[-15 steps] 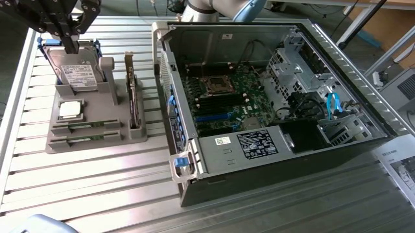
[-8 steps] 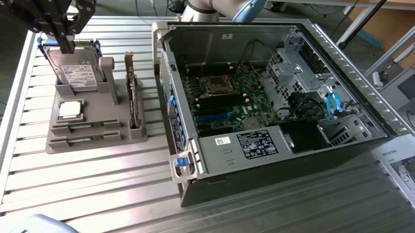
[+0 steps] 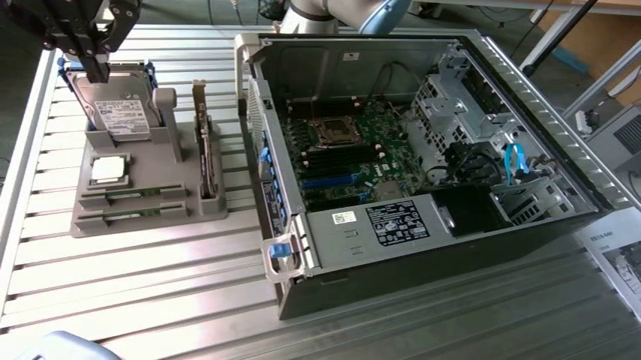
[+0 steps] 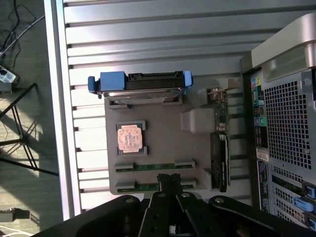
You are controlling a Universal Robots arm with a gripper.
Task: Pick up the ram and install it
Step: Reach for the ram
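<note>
At the far left of the exterior view, the robot's black gripper hangs high over a slatted metal table. Its two fingers are pressed together and hold nothing.

Under it stands a grey parts holder. At the holder's far end a silver hard drive sits on edge in a blue-tabbed frame. Nearer is a square processor chip.

Two slots run across the holder's near end, and each holds a thin green stick of ram. (The wrist view looks straight down on them, with the closed fingertips lined up over the outermost stick and above it, not touching.)

An upright expansion card stands along the holder's right side.

Further right, an open computer case lies on its side and shows its motherboard. The board's memory slots look empty.

The task looks barely started. No stick has been lifted, both rest in the holder, and the grasp, the carry to the case and the seating are all left to do.
</note>
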